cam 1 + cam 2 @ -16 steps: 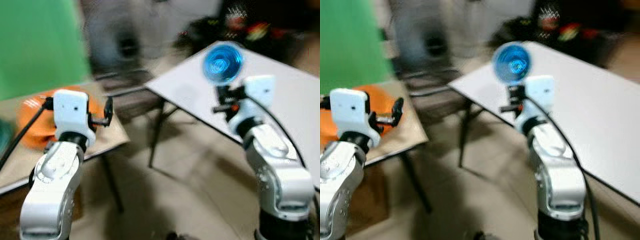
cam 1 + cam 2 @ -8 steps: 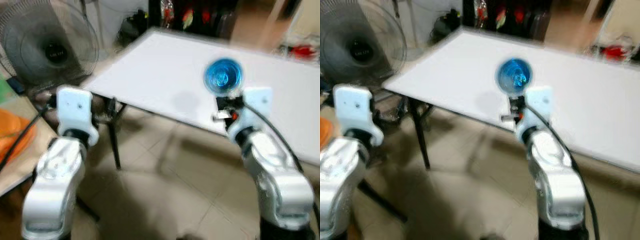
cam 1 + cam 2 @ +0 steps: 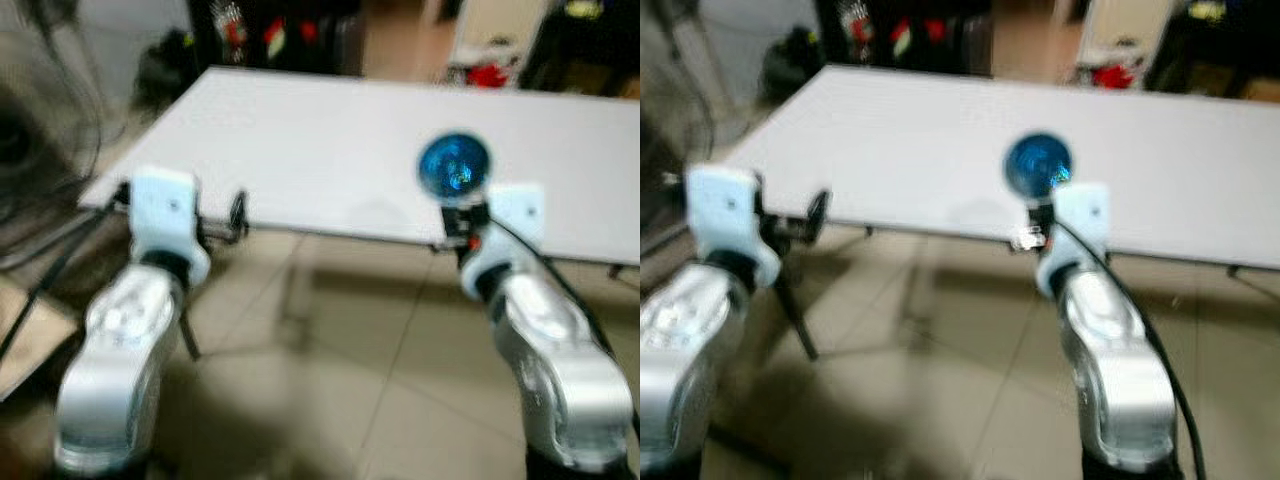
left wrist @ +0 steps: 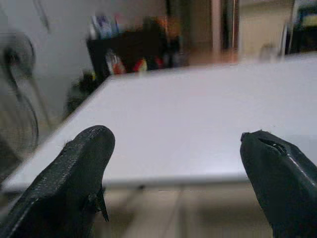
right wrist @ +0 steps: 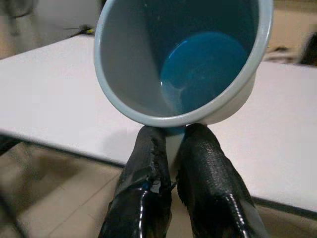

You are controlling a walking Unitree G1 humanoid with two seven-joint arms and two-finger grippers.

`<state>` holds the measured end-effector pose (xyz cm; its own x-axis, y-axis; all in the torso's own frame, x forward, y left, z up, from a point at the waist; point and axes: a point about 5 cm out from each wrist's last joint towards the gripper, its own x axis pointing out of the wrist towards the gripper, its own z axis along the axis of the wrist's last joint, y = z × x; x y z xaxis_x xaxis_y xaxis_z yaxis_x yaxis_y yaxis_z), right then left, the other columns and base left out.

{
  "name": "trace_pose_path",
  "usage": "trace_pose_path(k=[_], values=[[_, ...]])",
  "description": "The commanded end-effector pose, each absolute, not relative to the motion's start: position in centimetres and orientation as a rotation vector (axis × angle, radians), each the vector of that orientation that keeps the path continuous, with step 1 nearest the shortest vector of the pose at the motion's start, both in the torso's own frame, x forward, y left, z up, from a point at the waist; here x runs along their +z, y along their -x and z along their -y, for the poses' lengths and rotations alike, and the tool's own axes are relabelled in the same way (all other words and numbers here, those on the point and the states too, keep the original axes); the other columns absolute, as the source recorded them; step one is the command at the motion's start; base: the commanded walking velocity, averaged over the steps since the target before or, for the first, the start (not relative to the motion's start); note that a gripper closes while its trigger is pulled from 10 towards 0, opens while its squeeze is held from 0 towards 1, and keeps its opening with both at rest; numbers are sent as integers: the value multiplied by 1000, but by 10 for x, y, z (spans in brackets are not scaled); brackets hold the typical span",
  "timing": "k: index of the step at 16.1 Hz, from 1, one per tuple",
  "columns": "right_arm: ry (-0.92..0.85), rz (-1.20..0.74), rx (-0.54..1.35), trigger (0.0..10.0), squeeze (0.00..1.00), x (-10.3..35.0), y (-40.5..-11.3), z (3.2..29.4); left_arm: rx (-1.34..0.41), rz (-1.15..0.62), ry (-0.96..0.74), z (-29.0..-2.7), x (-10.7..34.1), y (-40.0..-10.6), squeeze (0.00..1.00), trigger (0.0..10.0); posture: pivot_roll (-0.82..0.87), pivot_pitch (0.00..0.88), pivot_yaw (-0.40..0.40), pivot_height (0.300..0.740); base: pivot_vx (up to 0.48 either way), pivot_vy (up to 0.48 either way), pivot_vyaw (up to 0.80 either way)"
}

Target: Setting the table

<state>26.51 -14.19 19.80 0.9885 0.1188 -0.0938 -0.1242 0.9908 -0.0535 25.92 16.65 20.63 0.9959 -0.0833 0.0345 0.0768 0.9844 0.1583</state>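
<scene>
A blue cup (image 3: 454, 166) with a pale rim is held up in front of a long white table (image 3: 330, 140), its mouth turned toward my head camera. My right gripper (image 5: 171, 136) is shut on the cup's handle, both fingers outside the cup. My left gripper (image 4: 178, 173) is open with nothing between its fingers, level with the table's near edge (image 4: 148, 179) and just short of it. The left arm (image 3: 165, 215) stands at the table's left corner.
The white table (image 3: 940, 130) has black legs (image 3: 795, 310) over a tiled floor (image 3: 330, 400). Dark shelves with colourful items (image 3: 270, 30) stand behind it. A fan's blurred wire guard (image 3: 30, 120) is at the far left.
The whole picture has swung: the green wall, orange thing and most of the wooden table left the view, and the white table now lies squarely ahead and closer. The right gripper still holds the cup.
</scene>
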Motion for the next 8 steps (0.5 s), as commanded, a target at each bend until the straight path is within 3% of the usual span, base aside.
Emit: trace_pose_path(k=[1,8], values=[[57,-110,133,10000,0,197,-266,137,-76,34,-186,-169,206,-260,0,10000,-73,42,-2,740,0,0,0],[153,-127,167,10000,0,191,-270,136,-41,-31,-136,-171,191,-251,0,10000,-66,31,-12,740,0,0,0]])
